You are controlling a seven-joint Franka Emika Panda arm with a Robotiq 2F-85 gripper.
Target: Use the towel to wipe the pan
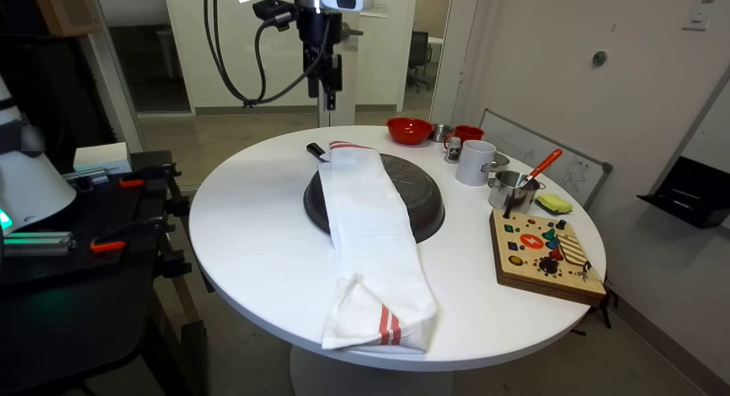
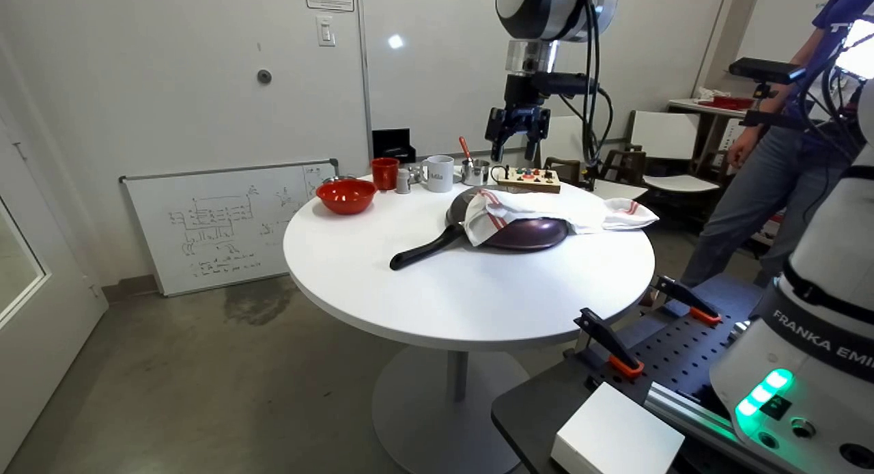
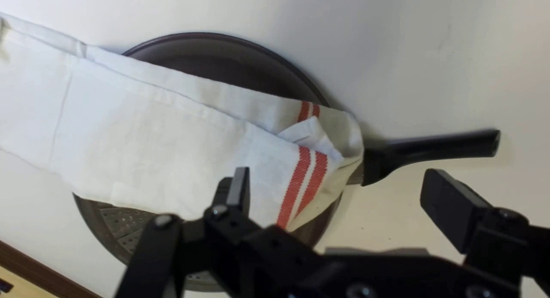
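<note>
The towel (image 1: 370, 230) is a long white folded cloth with red stripes. It lies across the pan (image 1: 419, 199), and one end runs down onto the table toward the edge. In the wrist view the towel (image 3: 163, 147) covers the pan's middle; the dark pan rim (image 3: 223, 59) shows on both sides. The pan seems to lie bottom up, its black handle (image 2: 423, 252) sticking out past the towel's other end. My gripper (image 2: 513, 151) is open and empty, high above the table. In the wrist view the gripper (image 3: 337, 184) has its fingers wide apart over the end by the handle, not touching it.
On the round white table (image 1: 251, 225) stand a red bowl (image 1: 409, 132), a white mug (image 1: 476, 165), a red mug (image 1: 467, 133), a shaker, a steel pot (image 1: 507, 195) with a red-handled tool, a yellow sponge (image 1: 553, 203) and a wooden control box (image 1: 536, 256). A person (image 2: 771, 146) stands behind.
</note>
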